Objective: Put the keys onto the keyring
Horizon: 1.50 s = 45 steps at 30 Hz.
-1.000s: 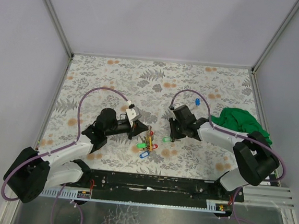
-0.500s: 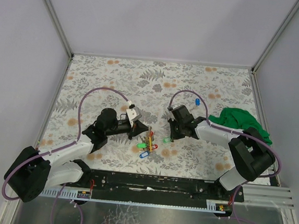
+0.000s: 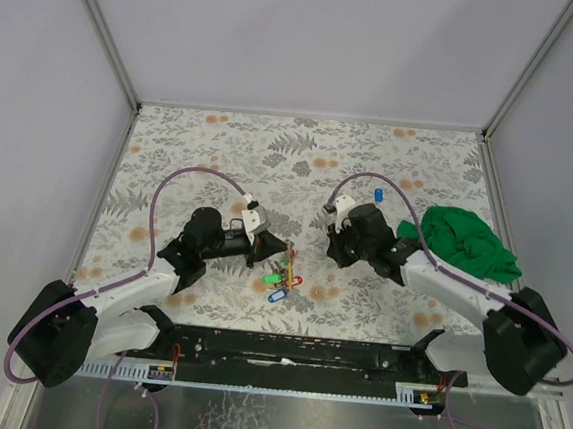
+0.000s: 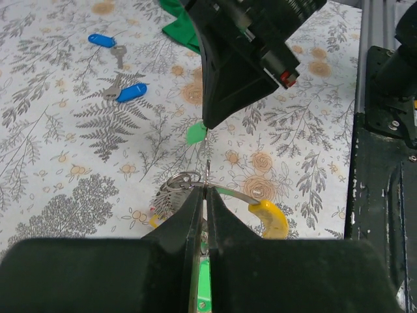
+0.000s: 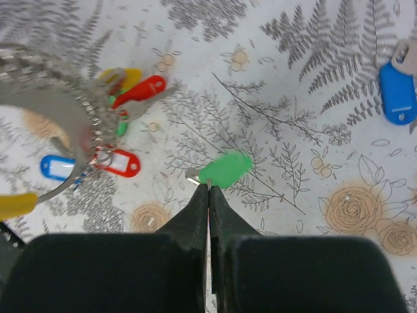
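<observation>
Several keys (image 5: pixel 140 90) hang on keyring (image 4: pixel 225 191), pinched in shut L claw (image 4: pixel 205 195). R claw (image 5: pixel 208 189) grips green key (image 5: pixel 225 169), unthreaded; blue keys (image 4: pixel 130 92) loose.

Table (image 3: pixel 223 139) white w/ grey fern print & orange roses, cloth (image 3: pixel 465 240) plain green at right edge, keyring (image 4: pixel 228 192) silver-grey, in right-wrist view green tag (image 5: pixel 225 169) mid-frame, red tag (image 5: pixel 140 90) & yellow tag (image 5: pixel 127 77) upper left, blue tag (image 5: pixel 397 91) upper right, fingers (image 5: pixel 192 218) black, cables (image 3: pixel 184 176) purple.
</observation>
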Available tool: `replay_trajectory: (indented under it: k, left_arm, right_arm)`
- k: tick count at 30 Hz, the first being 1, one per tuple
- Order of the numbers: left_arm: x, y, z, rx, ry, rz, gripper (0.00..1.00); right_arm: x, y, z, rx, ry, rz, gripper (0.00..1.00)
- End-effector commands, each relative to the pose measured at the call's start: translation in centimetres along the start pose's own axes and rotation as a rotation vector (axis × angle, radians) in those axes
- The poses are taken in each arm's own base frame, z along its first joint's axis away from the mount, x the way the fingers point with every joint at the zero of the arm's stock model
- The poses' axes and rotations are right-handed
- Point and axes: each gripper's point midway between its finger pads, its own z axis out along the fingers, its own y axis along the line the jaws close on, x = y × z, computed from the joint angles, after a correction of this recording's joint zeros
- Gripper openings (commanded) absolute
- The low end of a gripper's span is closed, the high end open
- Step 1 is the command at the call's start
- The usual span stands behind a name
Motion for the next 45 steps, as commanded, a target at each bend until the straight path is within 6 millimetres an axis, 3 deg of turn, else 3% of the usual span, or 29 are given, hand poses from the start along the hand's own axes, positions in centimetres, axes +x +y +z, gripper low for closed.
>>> replay_trajectory:
  k: [1,10,18,45]
  left_arm:
    - [-3.2,-0.8,0.1,0.068,-0.114,0.131,0.0]
    - [-3.0,-1.6,0.1,0.155,-0.157,0.221,0.0]
    - [-2.4,-2.1,-0.3,0.196,-0.147,0.236,0.0]
    - [-2.7,-4.3,-0.8,0.318,-0.186,0.246,0.0]
  right_arm:
    - [-4.0,2.5,-2.5,-0.145,-0.239,-0.204,0.0]
    - [-6.2,5.8,-6.0,-0.307,-0.498,-0.442,0.0]
    - [-5.8,8.6,-7.1,-0.476,-0.562,-0.521,0.0]
    - [-6.7,11.6,-10.9,-0.634,-0.831,-0.569,0.0]
